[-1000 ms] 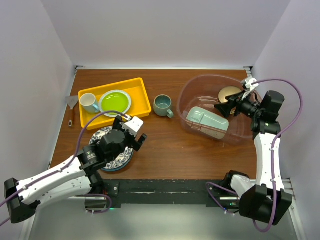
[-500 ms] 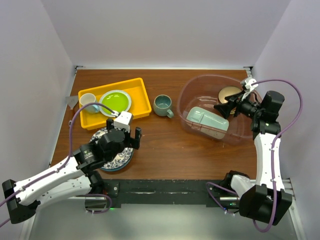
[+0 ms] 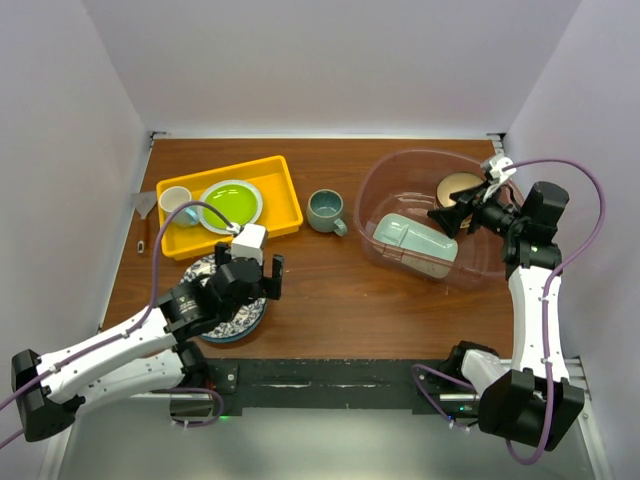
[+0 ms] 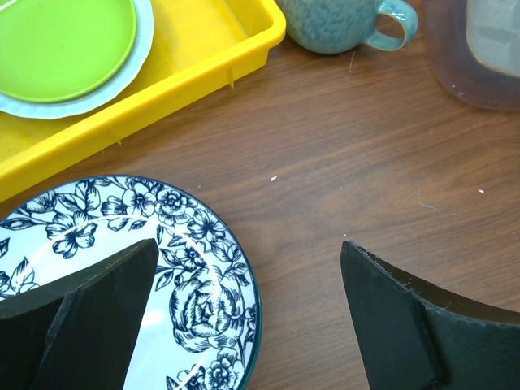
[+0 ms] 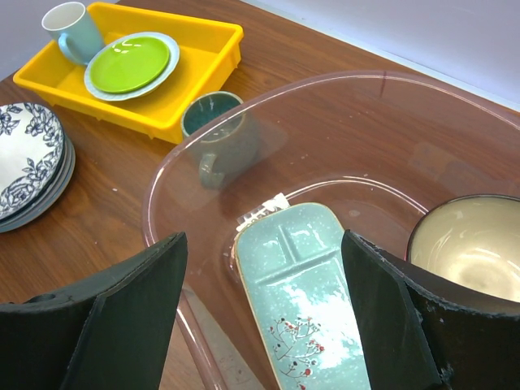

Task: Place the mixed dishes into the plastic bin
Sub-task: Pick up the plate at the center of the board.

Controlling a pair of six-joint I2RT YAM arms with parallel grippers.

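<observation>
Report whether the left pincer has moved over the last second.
Yes. The left pincer has shifted left, a little lower, and now hangs open over the blue-patterned plate's right rim.

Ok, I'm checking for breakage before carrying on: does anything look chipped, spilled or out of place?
Nothing stands out. The green tray and bowl sit right way up in the bin, the mug stands upright, and no spill or chip shows.

Note: your left arm (image 3: pixel 130 342) hides most of the plate (image 3: pixel 248 318). The right-wrist view's edge cuts the bowl (image 5: pixel 471 244).
</observation>
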